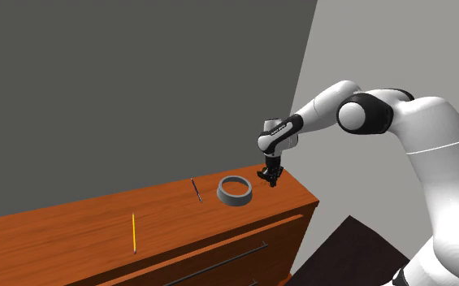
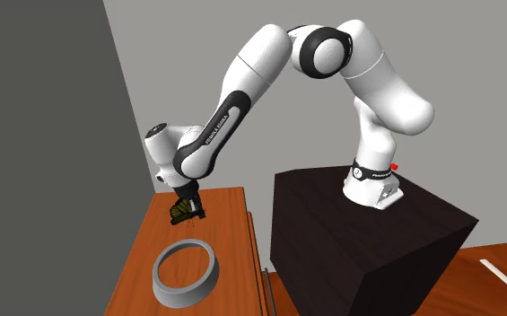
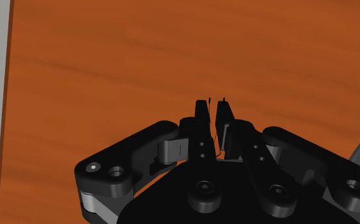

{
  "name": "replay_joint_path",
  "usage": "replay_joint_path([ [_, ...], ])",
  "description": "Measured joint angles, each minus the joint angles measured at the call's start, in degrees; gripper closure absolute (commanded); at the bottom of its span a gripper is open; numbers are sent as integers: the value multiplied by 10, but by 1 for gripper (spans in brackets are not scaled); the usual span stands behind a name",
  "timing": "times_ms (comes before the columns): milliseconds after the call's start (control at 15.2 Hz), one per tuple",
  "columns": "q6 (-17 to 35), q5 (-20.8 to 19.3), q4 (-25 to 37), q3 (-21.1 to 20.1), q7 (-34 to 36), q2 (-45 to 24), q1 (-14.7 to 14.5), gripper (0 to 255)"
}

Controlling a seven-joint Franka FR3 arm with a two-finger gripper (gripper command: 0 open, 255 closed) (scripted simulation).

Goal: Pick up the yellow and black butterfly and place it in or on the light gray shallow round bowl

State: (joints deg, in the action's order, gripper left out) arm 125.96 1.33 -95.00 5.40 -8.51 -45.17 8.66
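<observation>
The gripper pinches the yellow and black butterfly between nearly closed fingers, low over the orange-brown wooden dresser top, near the grey round bowl. A dark grey wall stands behind.

Butterfly: yellow with black markings. Gripper: black with some grey metal parts. Arm: white with dark joints; a small red mark at its base. Bowl: plain light grey. Dresser top: orange-brown, streaked wood grain. Pencil: yellow. Thin stick: dark. Stand: near black. Wall: dark grey; adjoining wall: paler grey.
</observation>
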Motion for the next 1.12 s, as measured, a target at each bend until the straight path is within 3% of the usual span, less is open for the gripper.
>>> replay_joint_path([
  [1122,-60,-5,-10,4,1,71,-5,255],
])
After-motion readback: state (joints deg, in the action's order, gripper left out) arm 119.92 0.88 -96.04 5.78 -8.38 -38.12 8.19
